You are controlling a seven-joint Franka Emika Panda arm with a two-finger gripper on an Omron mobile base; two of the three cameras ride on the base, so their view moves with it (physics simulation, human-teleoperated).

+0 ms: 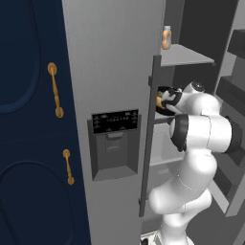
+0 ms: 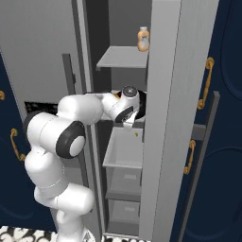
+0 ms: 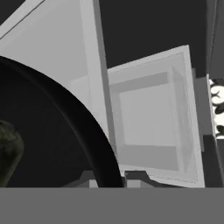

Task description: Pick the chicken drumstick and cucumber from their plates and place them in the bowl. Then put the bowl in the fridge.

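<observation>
Black and close at the lower left of the hand view, the bowl (image 3: 65,131) curved across the frame with the dark green cucumber (image 3: 8,151) lying inside it. The gripper (image 1: 165,103) was clenched on the rim. Around it stood the open fridge (image 1: 112,72), with an orange bottle (image 2: 143,38) on the upper shelf (image 2: 124,57).

Dark blue cabinets (image 1: 28,143) w/ gold handles (image 1: 55,90) on both sides. Small orange bottle (image 1: 166,38) up on a grey shelf. Speckled floor (image 2: 19,234) below.
</observation>
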